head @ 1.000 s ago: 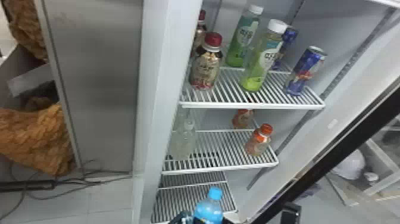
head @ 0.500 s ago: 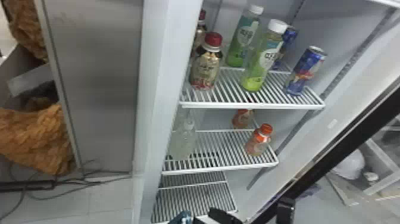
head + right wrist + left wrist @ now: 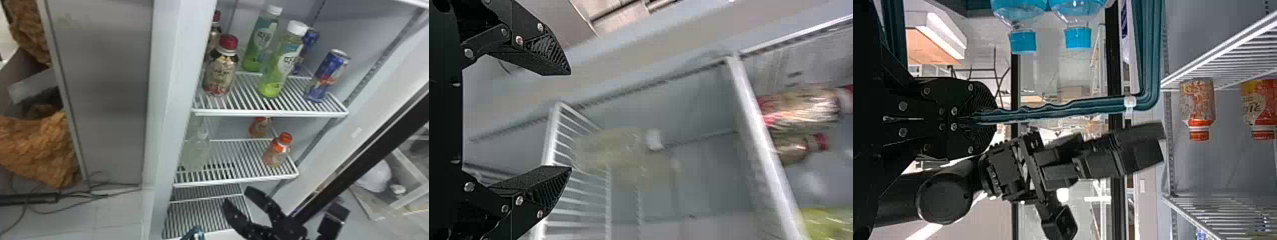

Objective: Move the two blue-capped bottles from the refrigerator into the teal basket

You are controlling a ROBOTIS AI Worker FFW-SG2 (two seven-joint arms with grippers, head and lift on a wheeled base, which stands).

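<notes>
Near the bottom centre of the head view, my right gripper point(image 3: 238, 196) is spread in front of the lower shelves with nothing between its fingers. The right wrist view also has the right gripper point(image 3: 570, 121) wide apart, facing the refrigerator interior. In the left wrist view my left gripper point(image 3: 984, 118) is closed on the teal basket's handle point(image 3: 1073, 107). Two clear bottles with blue caps, one point(image 3: 1022, 42) beside the other point(image 3: 1078, 38), lie within the basket's teal frame. A small teal piece of the basket point(image 3: 197, 230) peeks in at the head view's bottom edge.
Refrigerator shelves hold red-capped bottles point(image 3: 221, 75), green drinks point(image 3: 281, 70), blue cans point(image 3: 327, 76), orange-capped bottles point(image 3: 277, 154) and clear bottles point(image 3: 194, 154). The open door's black edge point(image 3: 357, 166) runs at the right; the refrigerator's side wall point(image 3: 169, 105) is left.
A blue-capped bottle at the head view's bottom edge a second ago has left that view. My right gripper has risen toward the shelves and is empty and open.
</notes>
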